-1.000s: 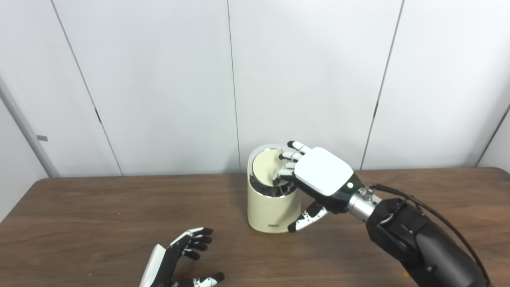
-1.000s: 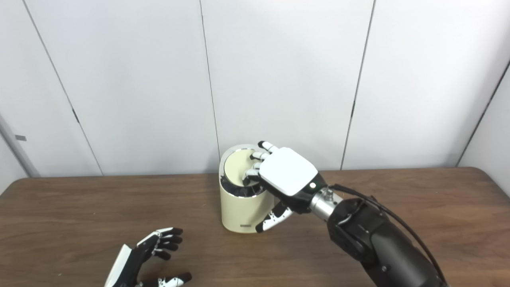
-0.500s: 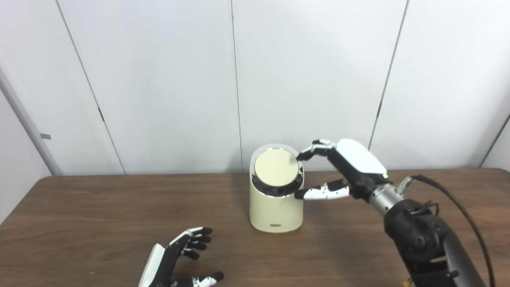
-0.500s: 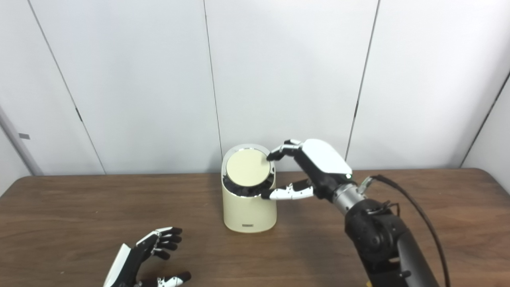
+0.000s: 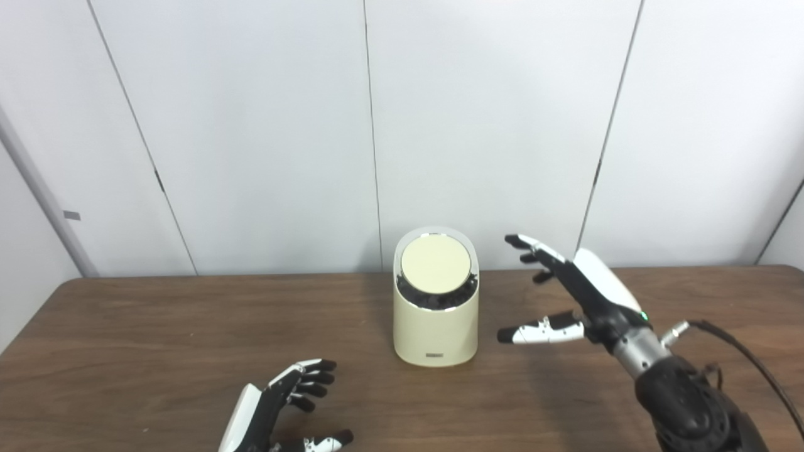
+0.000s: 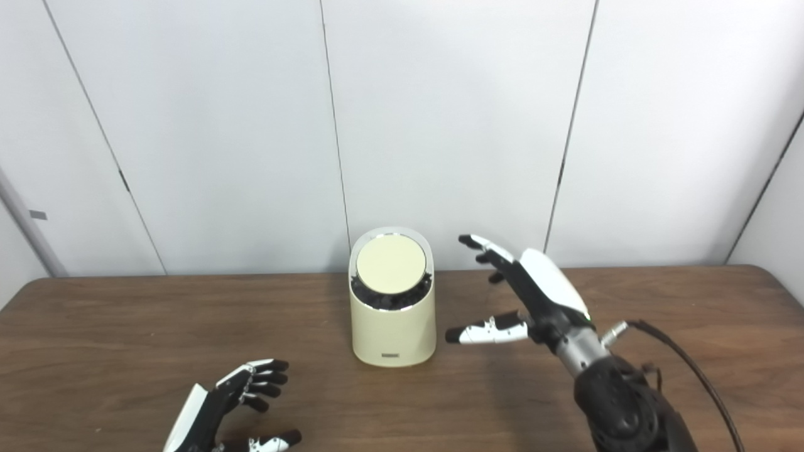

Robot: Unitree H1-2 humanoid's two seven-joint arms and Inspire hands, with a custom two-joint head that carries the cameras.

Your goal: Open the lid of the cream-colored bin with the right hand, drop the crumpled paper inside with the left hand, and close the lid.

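Bin mid-table w/ lid down, right hand splayed empty beside, left hand empty nr front edge.

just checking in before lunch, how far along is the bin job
It looks nearly finished. The round cream lid sits shut on the cream-colored cylindrical bin, and no crumpled paper shows on the brown wooden table; whether it is inside the bin cannot be seen. The right hand is open and clear of the bin. The left hand is open near the table's front edge, holding nothing. Nothing visible remains to do.
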